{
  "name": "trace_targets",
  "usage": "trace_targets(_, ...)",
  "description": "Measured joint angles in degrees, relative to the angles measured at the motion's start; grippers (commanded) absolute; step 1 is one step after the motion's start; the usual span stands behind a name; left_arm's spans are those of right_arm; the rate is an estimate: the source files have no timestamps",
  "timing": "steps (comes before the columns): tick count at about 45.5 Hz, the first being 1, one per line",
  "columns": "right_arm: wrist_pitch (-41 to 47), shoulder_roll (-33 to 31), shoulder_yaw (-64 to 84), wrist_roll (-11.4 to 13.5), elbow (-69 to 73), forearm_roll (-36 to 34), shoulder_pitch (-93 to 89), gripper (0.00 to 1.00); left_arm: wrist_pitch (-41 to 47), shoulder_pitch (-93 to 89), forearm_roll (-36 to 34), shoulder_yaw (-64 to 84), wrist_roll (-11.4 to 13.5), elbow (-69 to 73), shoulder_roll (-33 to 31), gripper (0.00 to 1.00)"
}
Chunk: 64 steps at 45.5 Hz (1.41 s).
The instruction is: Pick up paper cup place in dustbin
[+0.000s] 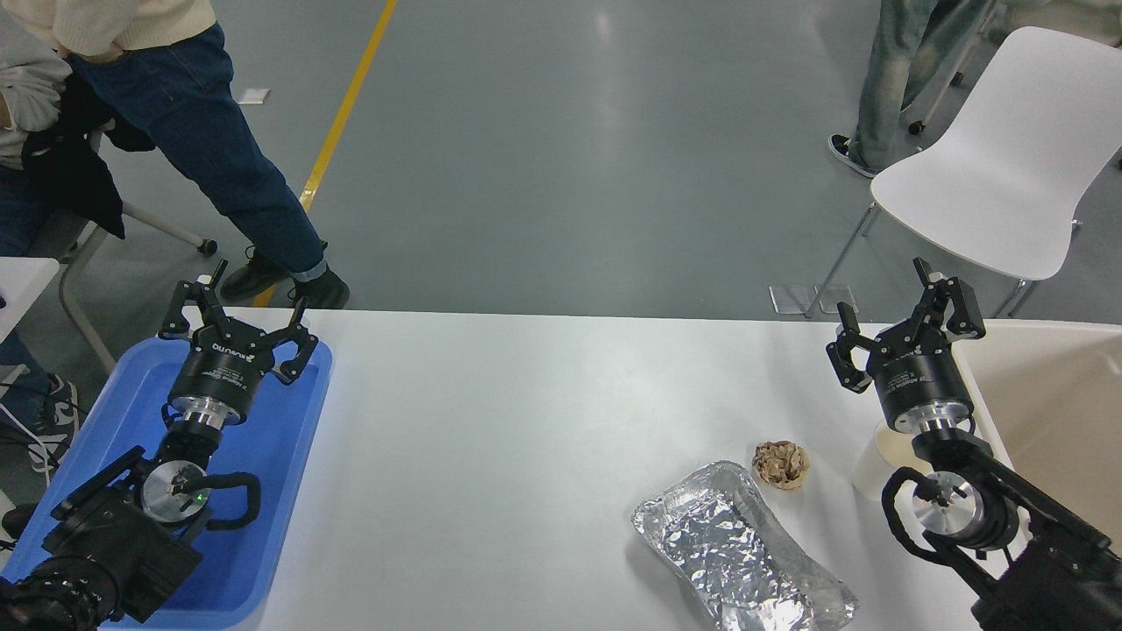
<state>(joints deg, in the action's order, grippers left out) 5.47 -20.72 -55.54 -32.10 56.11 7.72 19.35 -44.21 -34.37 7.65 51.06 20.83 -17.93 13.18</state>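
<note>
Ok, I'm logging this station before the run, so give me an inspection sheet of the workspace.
Surface: white table, dry, no spills seen.
Job's things: paper cup upright, partly hidden behind the right arm; dustbin at the right edge.
Clutter: foil tray, brown paper ball, blue tray.
Grippers: left claw open over the blue tray; right claw open, empty, beyond the cup.
Cables: black loops at both wrists.
Surroundings: white chair, people's legs beyond the table.
</note>
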Motion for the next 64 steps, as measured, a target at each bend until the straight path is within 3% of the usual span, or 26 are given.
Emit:
trace_targets(43, -0.3, -0.4, -0.8, -0.1, 0.2, -0.1, 0.1, 1.0, 0.0, 0.0, 0.0, 0.0, 0.1, 0.0, 0.0, 1.0)
trace_targets(64, -0.8, -10.6, 6.6, 0.0, 4.1, -0.3, 1.7, 1.0, 0.0, 0.1, 0.0, 0.0, 0.2, 0.0, 0.0, 1.0)
